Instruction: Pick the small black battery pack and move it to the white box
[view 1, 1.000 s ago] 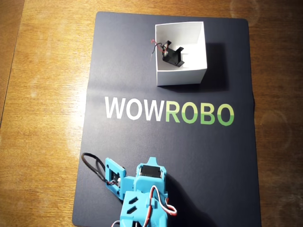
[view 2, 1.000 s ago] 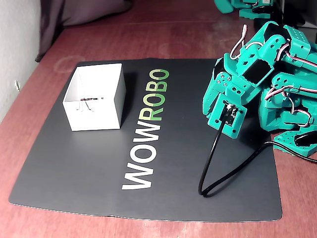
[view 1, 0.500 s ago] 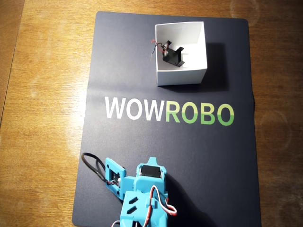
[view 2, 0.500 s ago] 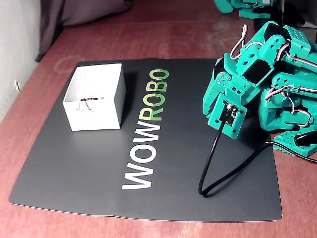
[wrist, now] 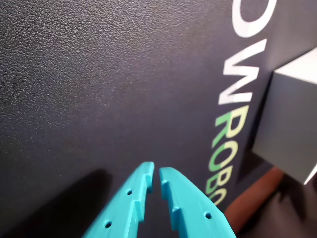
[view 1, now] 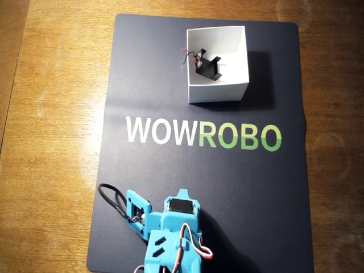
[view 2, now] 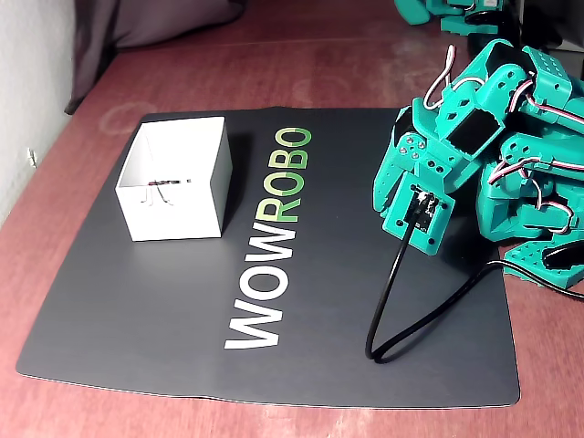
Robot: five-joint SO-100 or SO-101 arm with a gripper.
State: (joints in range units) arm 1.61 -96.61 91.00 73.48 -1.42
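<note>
The small black battery pack point(view 1: 207, 67) is lying inside the white box point(view 1: 218, 91), well away from the gripper point(wrist: 156, 174), whose empty jaws are sitting nearly closed. In the fixed view only its wires point(view 2: 162, 183) are peeking over the wall.

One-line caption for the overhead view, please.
Battery pack lies inside the white box on the WOWROBO mat, wires draped over its rim; the blue arm sits folded at the mat's near edge.
</note>
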